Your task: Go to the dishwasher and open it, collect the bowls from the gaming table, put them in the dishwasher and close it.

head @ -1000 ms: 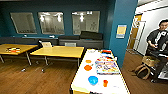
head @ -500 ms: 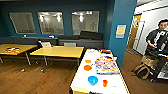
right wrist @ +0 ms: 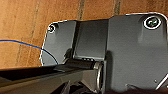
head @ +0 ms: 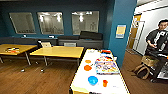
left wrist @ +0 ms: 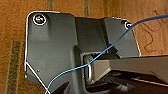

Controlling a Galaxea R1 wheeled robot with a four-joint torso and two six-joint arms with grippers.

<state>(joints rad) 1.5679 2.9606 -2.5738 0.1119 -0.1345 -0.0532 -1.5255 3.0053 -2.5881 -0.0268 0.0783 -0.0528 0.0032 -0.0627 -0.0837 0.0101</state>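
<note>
The gaming table (head: 82,82), white with a yellow edge, is seen close in front. A blue bowl (head: 92,80) sits nearest on it. Two orange bowls (head: 87,67) are set farther back, beside the bright game board (head: 106,65). Yellow tables (head: 58,51) are placed beyond. A person (head: 157,45) is seen far right. It cannot be told if the grippers are open or closed.

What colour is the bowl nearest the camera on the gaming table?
Blue: the nearest bowl on the white-topped gaming table, seen best in the head view.
</note>
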